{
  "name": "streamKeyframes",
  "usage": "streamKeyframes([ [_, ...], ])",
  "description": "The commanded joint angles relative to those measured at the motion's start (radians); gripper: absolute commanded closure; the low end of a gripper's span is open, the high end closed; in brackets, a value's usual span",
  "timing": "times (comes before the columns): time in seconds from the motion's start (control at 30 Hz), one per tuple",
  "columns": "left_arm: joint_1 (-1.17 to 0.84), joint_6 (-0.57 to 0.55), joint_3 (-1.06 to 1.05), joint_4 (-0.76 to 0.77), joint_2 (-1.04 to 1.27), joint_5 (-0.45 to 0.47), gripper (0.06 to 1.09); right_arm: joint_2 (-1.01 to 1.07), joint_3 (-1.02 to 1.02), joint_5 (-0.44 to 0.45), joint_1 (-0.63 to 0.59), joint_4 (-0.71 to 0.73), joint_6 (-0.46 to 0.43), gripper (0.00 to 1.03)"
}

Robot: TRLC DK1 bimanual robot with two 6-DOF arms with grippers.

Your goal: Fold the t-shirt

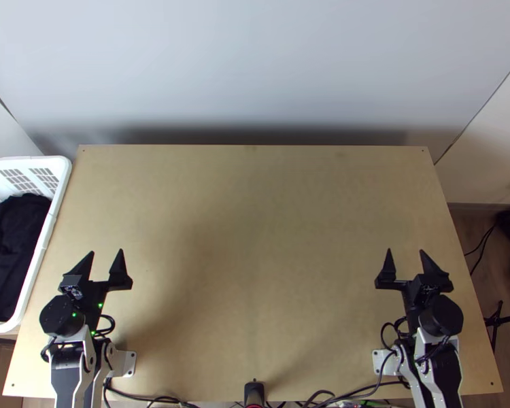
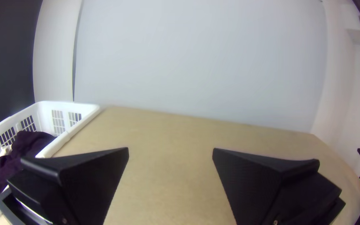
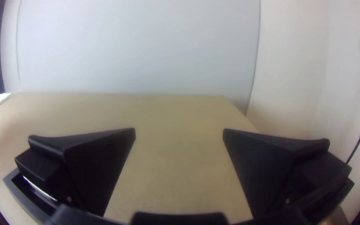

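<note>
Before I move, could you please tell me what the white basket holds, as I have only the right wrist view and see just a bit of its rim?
Observer: A bunched dark cloth lies in the white basket; I can't tell whether it is a t-shirt.
Operator: Thank you. How does the left gripper stand?
Observer: The left gripper is open, its fingers well apart.
Operator: And is it touching the basket, please?
Observer: No, in the top view a strip of bare table shows between them.
</note>
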Motion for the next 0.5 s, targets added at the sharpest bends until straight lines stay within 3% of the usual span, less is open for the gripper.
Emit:
streamKeyframes([
  [0.0,0.0,0.0,-0.001,0.0,0.0,0.0,0.1,0.01,-0.004,0.005,-0.033,-0.03,0.068,0.05],
  [0.1,0.0,0.0,-0.001,0.0,0.0,0.0,0.1,0.076,-0.004,0.025,0.005,-0.018,0.065,0.05],
  [0.23,0.0,0.0,-0.001,0.0,0.0,0.0,0.1,0.062,0.002,0.025,0.025,0.031,-0.07,0.05],
  [0.37,0.0,0.0,-0.001,0.0,0.0,0.0,0.1,0.007,0.021,0.025,0.044,0.076,-0.111,0.05],
  [0.47,0.0,0.0,-0.001,0.0,0.0,0.0,0.1,0.1,0.08,0.025,0.099,0.07,-0.13,0.05],
])
